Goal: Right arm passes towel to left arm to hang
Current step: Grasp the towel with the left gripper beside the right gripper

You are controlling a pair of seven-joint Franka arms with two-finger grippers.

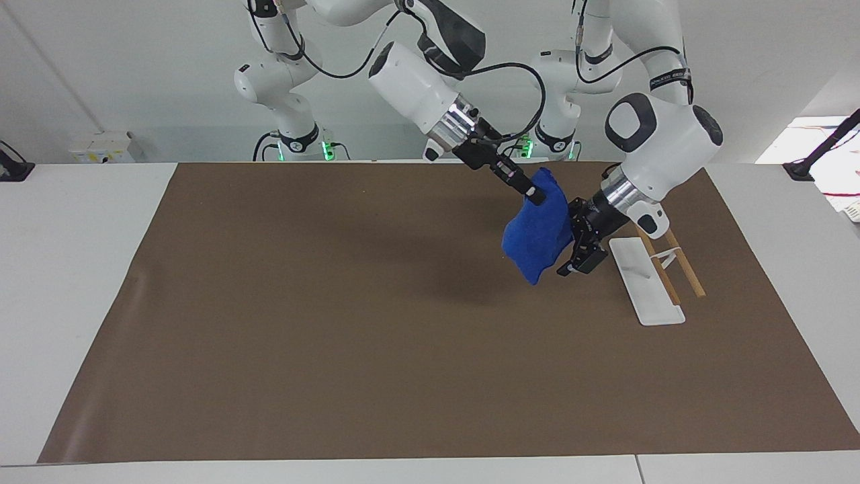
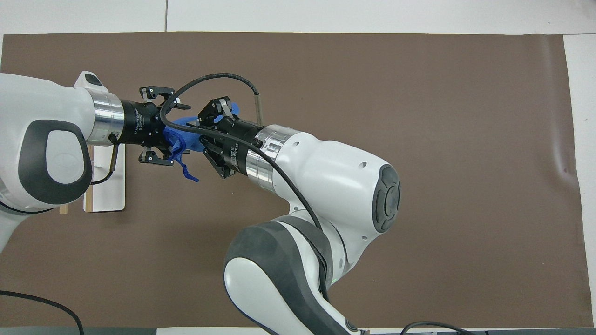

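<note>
A: Where is the towel (image 1: 537,232)?

B: In the air, over the brown mat (image 1: 336,323) toward the left arm's end of the surface (image 1: 80,269), just beside the white rack base (image 1: 645,282) with its two wooden rails (image 1: 678,262). It hangs from its top corner, long axis running top to bottom, with its lowest point clear of the mat.

A: Who holds it?

B: The right gripper (image 1: 534,193). Its fingers are pinched tight on the upper corner, where the cloth bunches up. In the overhead view a thin blue strand (image 2: 188,173) trails off the bunched cloth on the side nearer the robots.

A: And the left gripper (image 1: 579,247)?

B: Level with the towel's hanging edge, on the rack's side of it. Its fingers (image 2: 156,159) are spread wide, one either side of the cloth in the overhead view; whether they touch it I cannot tell.

A: Room to move?

B: The two grippers are close together around the towel, and the rack sits just under the left arm (image 1: 662,144). Toward the right arm's end the mat lies open and bare, as does the strip farthest from the robots. The right arm (image 1: 416,84) reaches across from its own base.
</note>
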